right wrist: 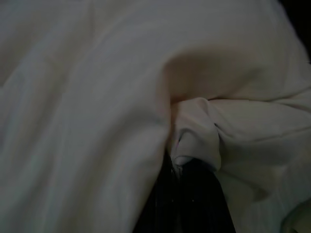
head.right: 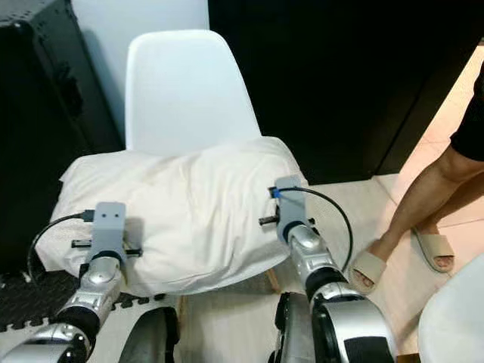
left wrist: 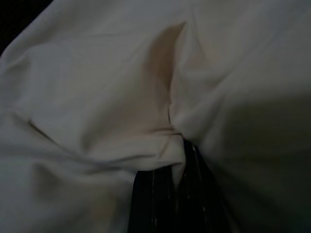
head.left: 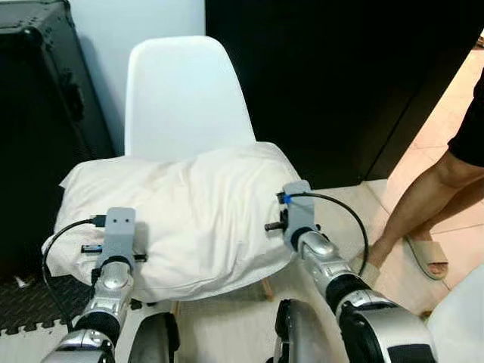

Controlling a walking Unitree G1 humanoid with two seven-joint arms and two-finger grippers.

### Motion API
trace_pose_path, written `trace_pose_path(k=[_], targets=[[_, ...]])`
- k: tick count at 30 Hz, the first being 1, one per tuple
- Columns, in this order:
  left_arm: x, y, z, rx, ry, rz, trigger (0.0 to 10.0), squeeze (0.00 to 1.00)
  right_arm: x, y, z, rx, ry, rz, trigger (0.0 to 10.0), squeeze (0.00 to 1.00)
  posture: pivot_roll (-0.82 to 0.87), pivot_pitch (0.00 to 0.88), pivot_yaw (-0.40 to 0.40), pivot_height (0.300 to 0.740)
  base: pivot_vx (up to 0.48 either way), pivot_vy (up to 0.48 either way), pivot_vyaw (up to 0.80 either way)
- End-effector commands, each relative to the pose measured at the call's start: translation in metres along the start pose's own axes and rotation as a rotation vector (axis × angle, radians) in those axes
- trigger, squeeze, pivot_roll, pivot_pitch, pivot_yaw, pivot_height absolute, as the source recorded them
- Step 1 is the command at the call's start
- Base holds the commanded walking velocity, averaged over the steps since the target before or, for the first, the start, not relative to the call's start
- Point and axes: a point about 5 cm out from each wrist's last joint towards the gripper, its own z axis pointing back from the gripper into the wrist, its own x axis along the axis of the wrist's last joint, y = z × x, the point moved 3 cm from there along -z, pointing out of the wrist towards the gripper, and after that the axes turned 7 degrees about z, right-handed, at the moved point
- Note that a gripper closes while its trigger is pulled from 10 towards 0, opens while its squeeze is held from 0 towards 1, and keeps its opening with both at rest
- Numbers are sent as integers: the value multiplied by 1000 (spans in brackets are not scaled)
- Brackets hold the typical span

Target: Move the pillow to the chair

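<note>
Black case: we see a tall black case [head.left: 38,128] filling our left side, with dark foam matting [head.left: 34,306] on the floor at its foot.

Dark panel: behind the chair, to our right, stands a dark wall panel [head.left: 340,76]; the strip of wall just behind the chair back is pale.

Chair: the white chair [head.left: 185,94] stands straight ahead of us, its moulded back upright, and a wooden leg shows under the seat's near edge.

Pillow: the white pillow [head.left: 197,212] lies across the chair seat, covering it and hanging past the seat on our left and over its near edge, with its far edge against the foot of the chair back.

Person: at our right a person's bare leg [head.left: 423,197] stands on the pale tiled floor, the foot in a beige sandal [head.left: 425,255].

Left gripper: our left gripper [left wrist: 167,182] is at the pillow's near left corner, and its black fingers are pinched onto a gathered fold of the cloth.

Right gripper: our right gripper [right wrist: 187,187] is at the pillow's near right edge, and its fingers are likewise closed over a bunched tuck of fabric.
</note>
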Motion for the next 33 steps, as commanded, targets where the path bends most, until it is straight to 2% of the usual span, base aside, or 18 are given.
trace_pose_path(k=[1, 10, 15, 16, 19, 20, 21, 25, 27, 31, 33], targets=[[11, -4, -5, -7, -13, 16, 10000, 0, -1, 20, -3, 65, 29, 13, 10000, 0, 75, 192, -98, 550, 0, 0, 0], [19, -8, -5, -31, -45, 28, 10000, 0, 1, 18, -3, 61, 21, 1, 10000, 0, 76, 174, -90, 520, 0, 0, 0], [13, -13, -1, -44, -44, 30, 10000, 0, -2, 10, -1, 48, 9, -1, 10000, 0, 77, 152, -75, 520, 0, 0, 0], [12, -14, 0, -60, -38, 40, 10000, 39, -2, 10, 0, 55, 3, -16, 10000, 0, 77, 152, -75, 520, 0, 0, 0], [10, -16, 2, -94, -38, 62, 10000, 39, -2, 9, 1, 55, -13, -24, 10000, 0, 76, 146, -71, 520, 0, 0, 0], [10, -15, 3, -85, -48, 77, 10000, 1000, 0, 9, 1, 69, -35, -57, 10000, 1000, 74, 139, -68, 520, 0, 0, 0], [11, -14, 4, -77, -57, 106, 10000, 1000, 0, 8, 2, 73, -39, -71, 10000, 1000, 75, 135, -68, 520, 0, 0, 0], [11, -11, 7, -67, -65, 132, 10000, 1000, -2, 7, 2, 78, -34, -67, 10000, 1000, 73, 121, -68, 520, 0, 0, 0], [18, -11, 13, -86, -113, 136, 10000, 1000, 3, 4, 2, 86, -61, -92, 10000, 1000, 73, 121, -67, 520, 0, 0, 0], [20, -7, 20, -100, -151, 113, 10000, 1000, 5, 0, 3, 87, -79, -107, 10000, 1000, 78, 116, -67, 520, 0, 0, 0], [13, 1, 31, -94, -159, 103, 10000, 1000, 5, -8, 6, 74, -93, -113, 10000, 1000, 81, 110, -65, 520, 0, 0, 0]])
